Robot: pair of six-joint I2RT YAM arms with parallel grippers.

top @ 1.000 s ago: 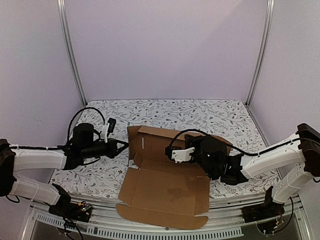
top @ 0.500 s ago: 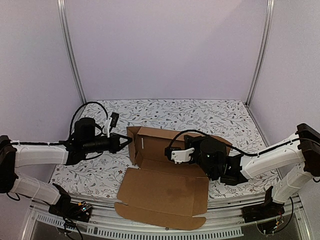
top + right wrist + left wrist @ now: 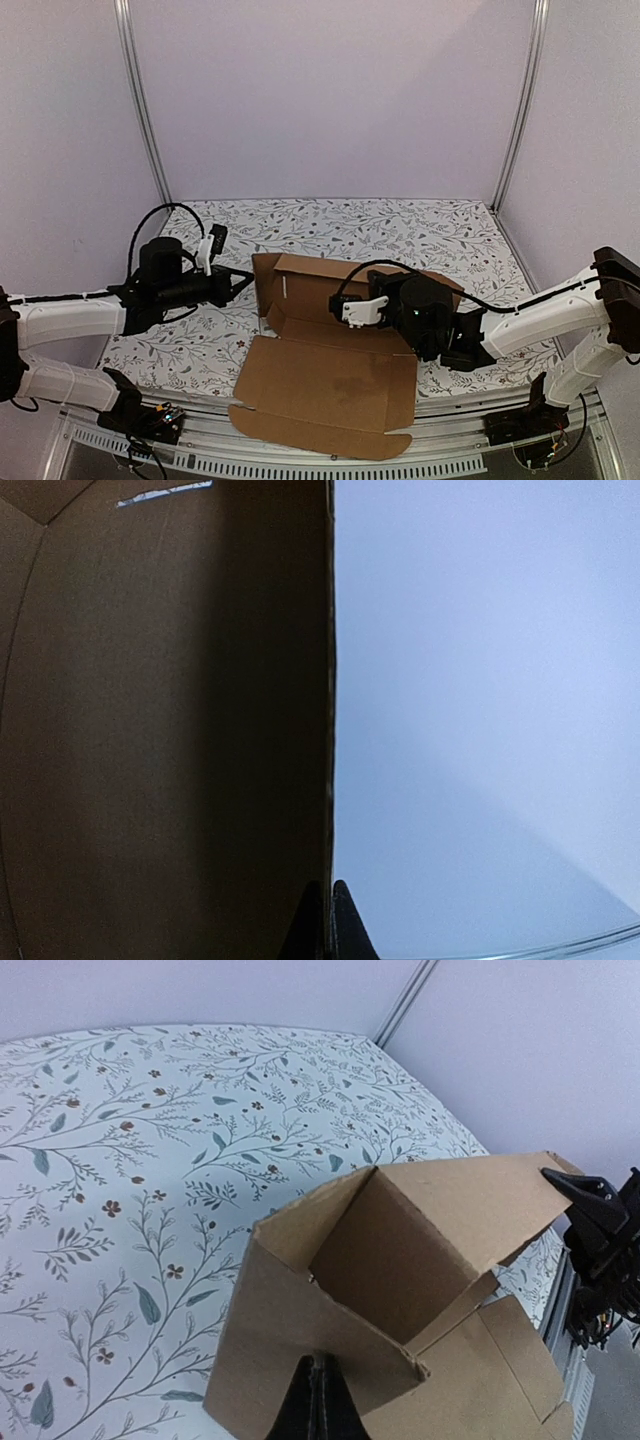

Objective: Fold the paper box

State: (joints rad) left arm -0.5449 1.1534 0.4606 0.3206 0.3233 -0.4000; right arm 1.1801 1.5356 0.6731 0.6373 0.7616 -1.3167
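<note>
Cardboard, the paper box (image 3: 330, 380), is set half-raised at the near edge of the tabletop (image 3: 420, 230), its front flap hung over that edge. The left gripper (image 3: 320, 1400) is held shut at the box's left wall; the right gripper (image 3: 328, 905) is shut too, pressed to a raised panel's edge.

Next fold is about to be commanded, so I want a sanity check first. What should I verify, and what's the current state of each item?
1. Left gripper shut: ok. Its fingers are together, just outside the left wall of the paper box.
2. Left gripper touching that wall: cannot tell.
3. Right gripper shut: ok. Its tips sit at a cardboard edge.
4. Right gripper clamping cardboard: cannot tell.
5. Left wall raised: ok, it stands upright.
6. Front flap folded: not ok. It lies flat and overhangs the near edge of the table.
</note>
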